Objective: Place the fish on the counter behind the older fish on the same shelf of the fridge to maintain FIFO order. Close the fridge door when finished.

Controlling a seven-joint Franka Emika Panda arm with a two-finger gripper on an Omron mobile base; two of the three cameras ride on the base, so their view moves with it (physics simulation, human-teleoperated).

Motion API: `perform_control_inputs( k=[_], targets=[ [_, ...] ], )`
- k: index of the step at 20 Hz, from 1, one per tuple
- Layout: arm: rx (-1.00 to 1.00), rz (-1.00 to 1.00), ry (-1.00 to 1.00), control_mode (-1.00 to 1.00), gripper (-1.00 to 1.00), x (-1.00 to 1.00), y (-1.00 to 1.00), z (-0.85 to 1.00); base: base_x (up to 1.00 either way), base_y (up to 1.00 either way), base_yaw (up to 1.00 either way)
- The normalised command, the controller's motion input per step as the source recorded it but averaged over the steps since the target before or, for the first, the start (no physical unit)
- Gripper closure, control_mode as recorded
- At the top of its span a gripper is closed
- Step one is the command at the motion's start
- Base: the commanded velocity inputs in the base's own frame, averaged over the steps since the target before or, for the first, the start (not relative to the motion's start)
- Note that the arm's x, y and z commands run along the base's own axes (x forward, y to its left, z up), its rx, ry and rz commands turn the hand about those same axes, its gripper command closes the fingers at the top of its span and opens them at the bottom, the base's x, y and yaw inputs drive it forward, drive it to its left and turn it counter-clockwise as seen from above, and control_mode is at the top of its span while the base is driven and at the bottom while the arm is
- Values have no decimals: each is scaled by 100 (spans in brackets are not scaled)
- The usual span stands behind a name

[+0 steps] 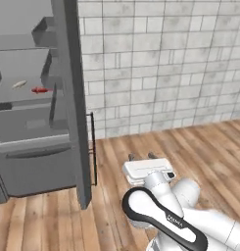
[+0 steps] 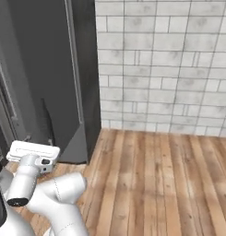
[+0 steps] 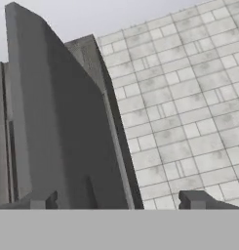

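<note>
Fish (image 1: 19,84) lies on the shelf (image 1: 23,96) beside the red fish (image 1: 41,89); gripper (image 1: 141,156), fingers wide and empty, faces the open fridge door (image 1: 72,98), likely to shut it.

One small light mark sits on the arm's dark link (image 1: 176,221) in the left base view; too blurred to read. No other text seen.

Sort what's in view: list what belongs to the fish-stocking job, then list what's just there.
Job:
pale fish on the shelf
red fish beside it
fridge
open fridge door
gripper, empty

Just there:
brick wall
wood floor
</note>
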Motion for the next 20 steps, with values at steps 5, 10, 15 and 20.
perform_control_inputs(
  k=[5,10,15,20],
  targets=[
    [0,0,0,100,-100,0,0,0,75,-100,27],
    [0,0,0,100,-100,0,0,0,70,-90,42],
    [0,0,0,100,-100,0,0,0,89,-22,59],
    [0,0,0,100,-100,0,0,0,82,-22,61]
  ],
)
